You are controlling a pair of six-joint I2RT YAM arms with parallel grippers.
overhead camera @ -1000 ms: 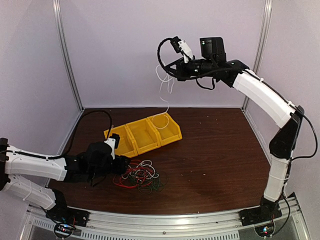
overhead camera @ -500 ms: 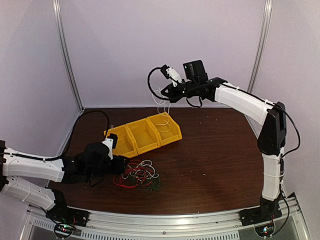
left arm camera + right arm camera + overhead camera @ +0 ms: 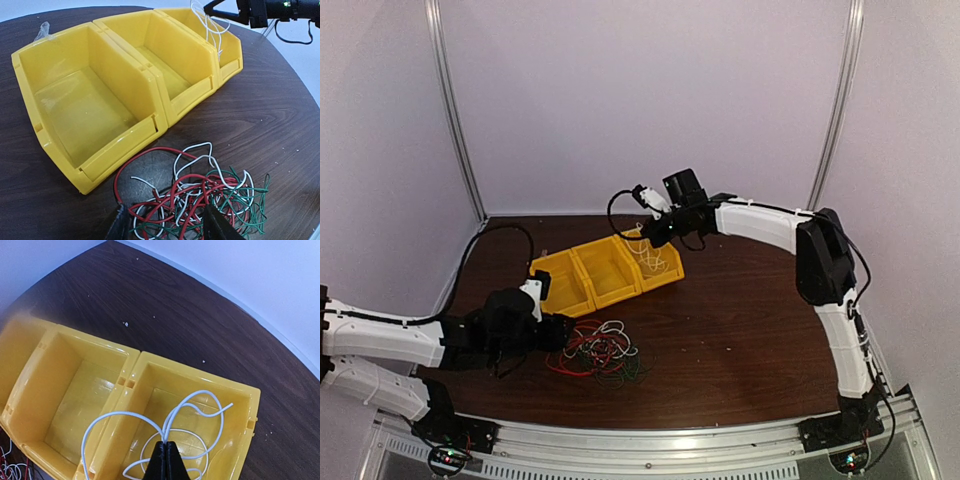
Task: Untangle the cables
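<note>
A tangle of red, white and dark green cables lies on the table in front of three joined yellow bins. My left gripper is open at the tangle's left edge. In the left wrist view its jaws stand apart on either side of the near strands of the cables. My right gripper hangs just above the rightmost bin. In the right wrist view it is shut on a white cable, which loops down into that bin.
The left and middle bins hold no cables. A small clear plastic scrap lies behind the left bin. A black robot cable arcs over the table's left rear. Metal frame posts stand at the back corners.
My right arm has come down from high above the table with the white cable to just over the rightmost bin, and the cable now rests in it. My left gripper has barely moved.
</note>
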